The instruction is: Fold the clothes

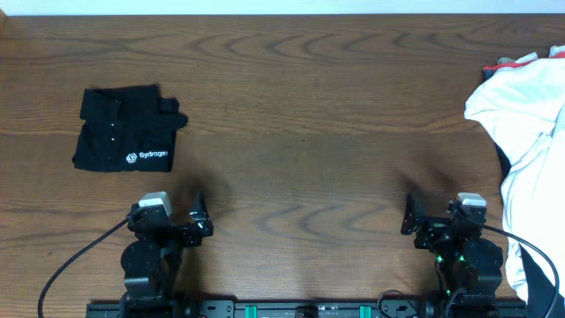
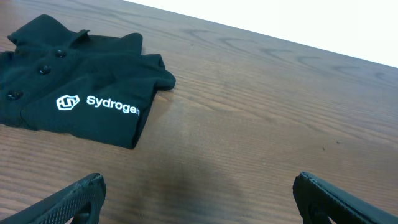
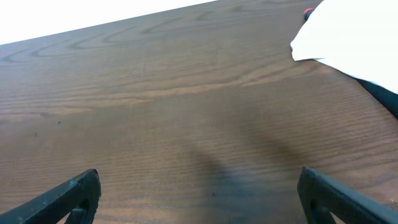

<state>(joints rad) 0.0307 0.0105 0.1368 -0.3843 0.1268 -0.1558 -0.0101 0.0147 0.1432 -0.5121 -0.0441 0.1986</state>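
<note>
Shirt (image 1: 124,140) lies near the left jaws, far from right jaws; both spread

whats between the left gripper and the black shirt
Nothing but bare wooden table. In the left wrist view the black shirt lies ahead and left of the left gripper, with only wood grain between; the overhead view agrees.

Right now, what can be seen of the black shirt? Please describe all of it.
The black shirt looks like soft, matt fabric, folded into a compact, roughly rectangular bundle. Its collar and a row of small dark buttons face up. A white logo with lettering beginning "Sydroge" runs up to a folded edge. One fold sticks out at a corner. The shirt lies flat on the left part of the wooden table, and nothing else touches it.
</note>
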